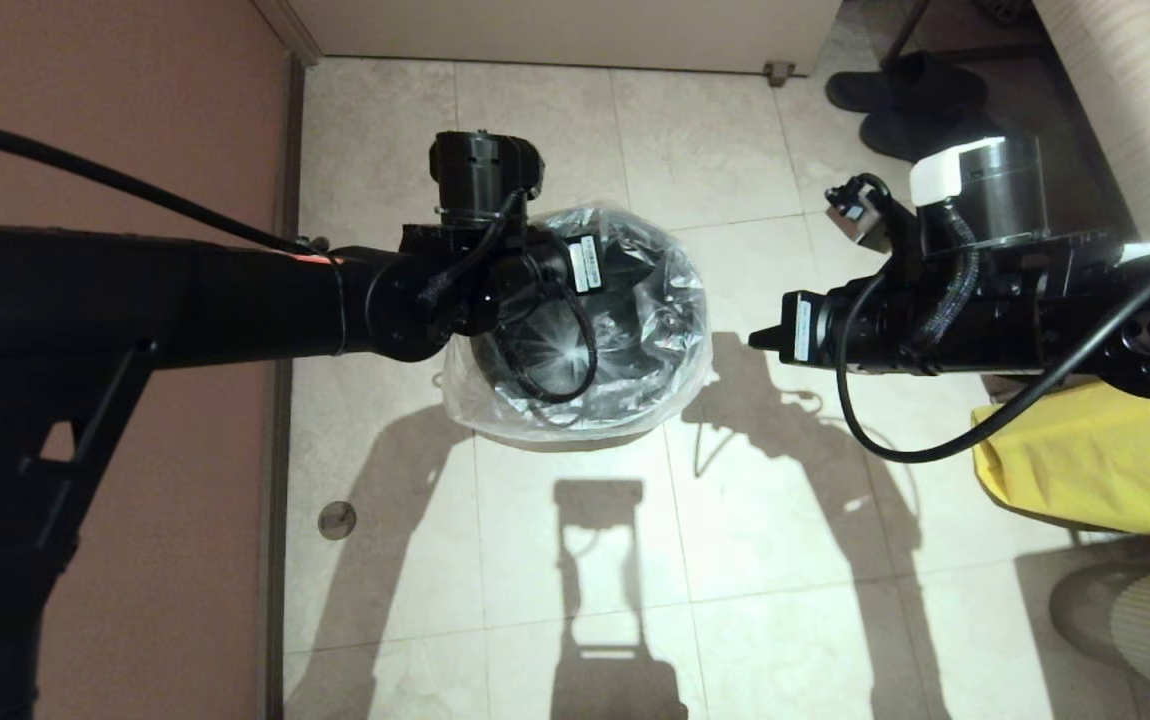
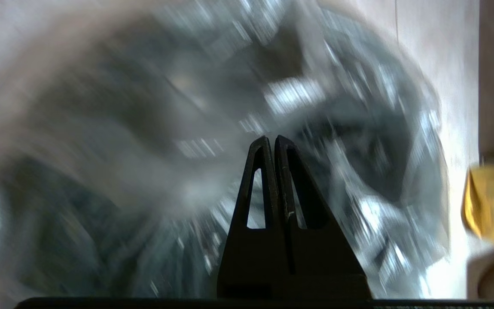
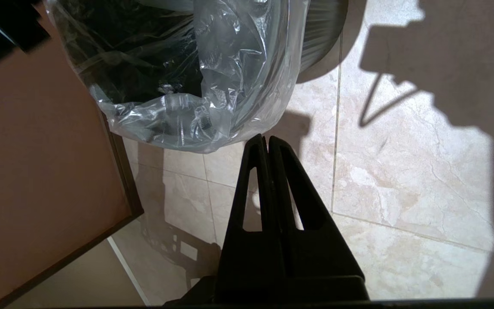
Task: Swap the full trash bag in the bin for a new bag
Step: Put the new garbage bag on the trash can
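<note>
Bin [image 1: 635,300], round and dark grey with a glossy black inside, stands on the pale tiled floor [image 1: 735,520] in the middle of the scene, beside a reddish-brown panel [image 1: 135,100] on the left. Its mouth is lined with the new bag [image 1: 680,345], thin, crinkly clear plastic that drapes over the rim and down the outside; nothing else can be made out in the bin. Directly above the opening hangs the left gripper [image 2: 271,138], fingers pressed together with no plastic visibly between them. To the right, apart from the bin, the right gripper [image 3: 264,137] hovers over bare floor, fingers clenched on nothing. Further right lies a crumpled opaque yellow sheet [image 1: 1105,460].
</note>
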Controlling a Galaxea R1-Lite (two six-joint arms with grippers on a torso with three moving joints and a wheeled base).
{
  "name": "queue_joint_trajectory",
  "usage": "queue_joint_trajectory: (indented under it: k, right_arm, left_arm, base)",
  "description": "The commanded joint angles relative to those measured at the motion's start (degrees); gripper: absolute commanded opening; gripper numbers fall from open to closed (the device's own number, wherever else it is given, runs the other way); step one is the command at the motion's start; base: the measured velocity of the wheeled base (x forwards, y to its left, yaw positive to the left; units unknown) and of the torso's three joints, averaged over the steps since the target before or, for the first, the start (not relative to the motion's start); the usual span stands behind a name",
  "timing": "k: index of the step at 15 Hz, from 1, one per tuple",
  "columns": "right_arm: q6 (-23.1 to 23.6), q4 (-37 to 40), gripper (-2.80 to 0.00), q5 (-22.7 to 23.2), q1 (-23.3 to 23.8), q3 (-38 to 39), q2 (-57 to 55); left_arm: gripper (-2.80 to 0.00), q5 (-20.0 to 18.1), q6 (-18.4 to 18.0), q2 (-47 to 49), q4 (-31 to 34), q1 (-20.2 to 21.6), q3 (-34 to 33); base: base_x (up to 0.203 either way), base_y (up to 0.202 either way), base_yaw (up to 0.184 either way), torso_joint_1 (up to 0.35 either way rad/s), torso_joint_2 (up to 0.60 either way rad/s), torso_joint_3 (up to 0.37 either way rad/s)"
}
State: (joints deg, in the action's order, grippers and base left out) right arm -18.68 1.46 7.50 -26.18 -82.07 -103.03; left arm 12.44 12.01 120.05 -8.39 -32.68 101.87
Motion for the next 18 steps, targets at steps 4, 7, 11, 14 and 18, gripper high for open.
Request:
queue_joint_trajectory:
  k: [4, 7, 11, 14, 18]
  right_arm:
    - [-0.3, -0.4, -2.8, 0.1, 1.2, 3.7, 1.2]
    - [-0.3, -0.5, -2.8, 0.4, 3.0, 4.8, 1.3]
    - [-0.3, -0.9, -2.8, 1.2, 5.6, 6.7, 1.3]
    - [-0.3, -7.9, -2.8, 2.4, 6.1, 11.6, 1.9]
    - [-0.2, -11.3, -2.8, 2.7, 6.1, 14.2, 2.9]
  left_arm:
    - [-2.8, 1.9, 0.0, 3.5, 0.6, -2.1, -1.3]
    - [-2.8, 2.2, -0.4, 8.9, 0.8, -1.3, 3.5]
    - [-2.8, 2.1, -2.3, 14.8, 5.6, 0.1, 9.8]
    - [-2.8, 2.1, -3.3, 17.5, 3.1, 0.9, 9.9]
    - [-2.8, 3.5, -8.6, 22.5, -8.1, 1.7, 9.9]
  base:
    - [0.0, 0.0, 0.0, 0.0, 0.0, 0.0]
    - [0.0, 0.0, 0.0, 0.0, 0.0, 0.0]
    - [0.0, 0.0, 0.0, 0.0, 0.0, 0.0]
    - [0.0, 0.0, 0.0, 0.0, 0.0, 0.0]
    - [0.0, 0.0, 0.0, 0.0, 0.0, 0.0]
